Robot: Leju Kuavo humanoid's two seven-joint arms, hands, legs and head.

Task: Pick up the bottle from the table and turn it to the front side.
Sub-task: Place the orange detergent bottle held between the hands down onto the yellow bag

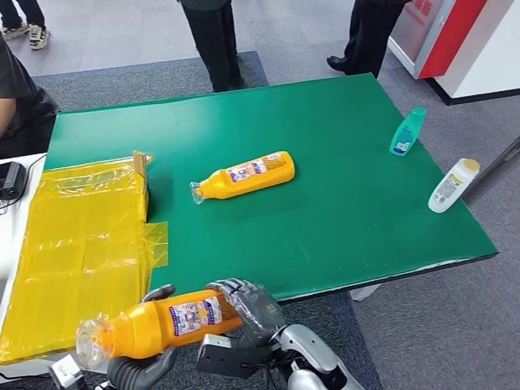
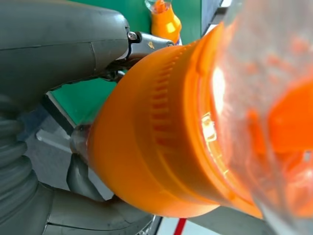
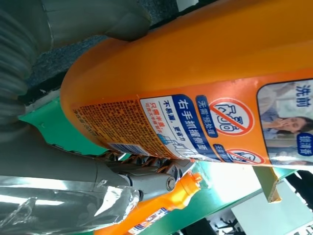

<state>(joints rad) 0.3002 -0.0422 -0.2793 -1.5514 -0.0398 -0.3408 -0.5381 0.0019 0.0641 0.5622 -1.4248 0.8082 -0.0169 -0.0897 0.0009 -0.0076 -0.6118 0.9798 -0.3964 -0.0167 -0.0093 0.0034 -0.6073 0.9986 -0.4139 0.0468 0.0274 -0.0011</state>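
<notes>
Held bottle (image 1: 153, 325) off table's (image 1: 344, 211) near edge, gripped by left hand (image 1: 138, 370) and right hand (image 1: 249, 307), label up for turning.

A green table (image 1: 344, 211) fills the centre over dark grey carpet (image 1: 429, 325), with paler grey floor (image 1: 123, 32) toward twelve o'clock where people's legs (image 1: 214, 41) stand, a red and white cabinet (image 1: 453, 41) at two o'clock, and yellow plastic sheeting (image 1: 73, 244) at nine o'clock.
</notes>
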